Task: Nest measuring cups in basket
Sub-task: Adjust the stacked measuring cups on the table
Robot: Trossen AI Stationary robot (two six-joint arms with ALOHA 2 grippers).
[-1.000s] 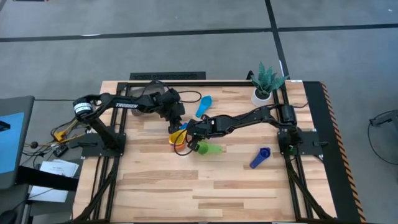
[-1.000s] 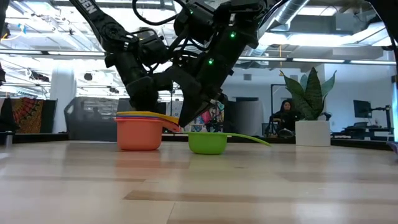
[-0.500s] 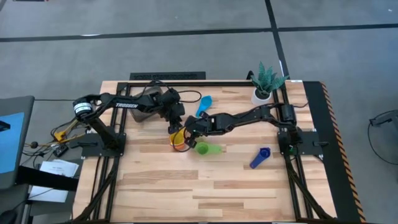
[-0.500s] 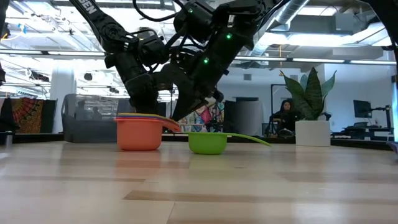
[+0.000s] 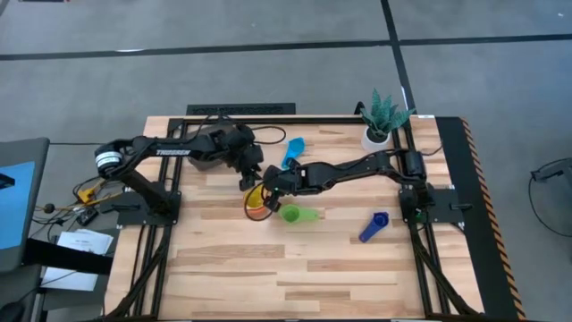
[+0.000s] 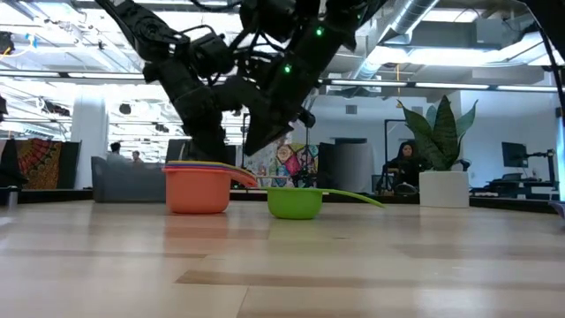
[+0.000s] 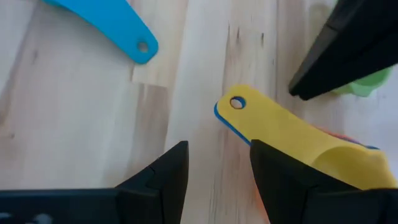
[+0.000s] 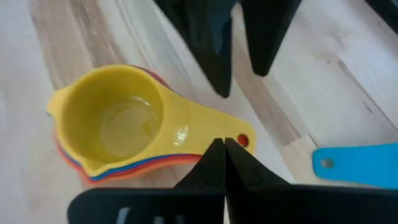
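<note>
The right gripper (image 5: 264,179) hangs above the table (image 5: 295,268) with its two dark fingers pressed together and nothing between them, just over the flat handle of the small yellow plastic measuring cup (image 8: 127,124). That yellow cup sits on top of a nested stack: beneath it show thin blue and red edges, and the lowest, widest one is the orange plastic cup (image 6: 196,188), which stands on the bare wood near the table's middle. The left gripper (image 5: 250,172) hovers beside the right one, on the stack's far side, its fingers (image 7: 168,171) spread apart and empty, the yellow handle pointing toward the gap between them.

Just beside the stack, on the right arm's side, stands the green plastic scoop-shaped cup (image 5: 295,214), upright, its handle pointing away from the stack. The light blue plastic cup (image 5: 293,149) lies nearer the back edge, apart from the stack. The dark blue plastic cup (image 5: 374,225) lies well apart, near the right arm's base. The dark grey-brown rectangular basket (image 5: 201,152) sits under the left arm, mostly hidden. A white pot with a green plant (image 5: 382,116) stands in the back right corner.
</note>
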